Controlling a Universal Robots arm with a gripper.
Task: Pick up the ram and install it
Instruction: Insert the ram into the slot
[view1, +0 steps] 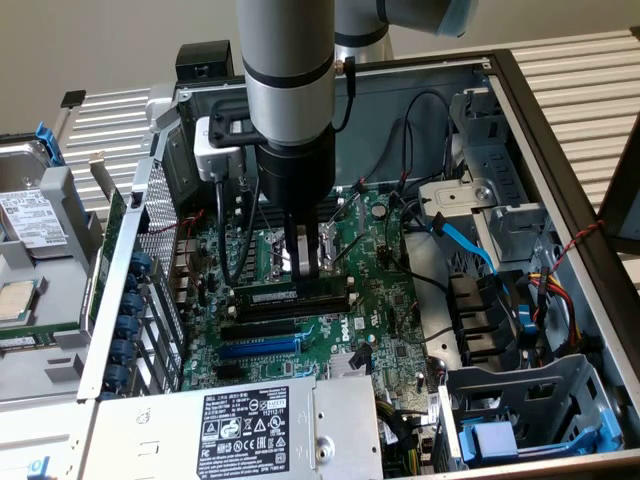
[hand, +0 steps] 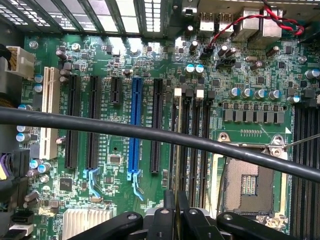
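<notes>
Exterior view, taken from its left: a drive with a white label is seen lying outside the open computer case, and a row of blue card clips is lined along the case wall beside the motherboard. Next, the ram is found standing on edge in or just over the black memory slot nearest the long blue slot. Whether it is fully seated cannot be told. The gripper is held straight down over the stick's end towards the exterior view's right, its fingers drawn almost together and pinched on the upper edge. Farther right, a blue flat cable and a grey drive cage are seen. In the wrist view the ram is seen edge-on, clamped between the fingertips of the gripper. It is lined up with the black slots between the blue slot and the processor socket, and a black cable is stretched across in front.
</notes>
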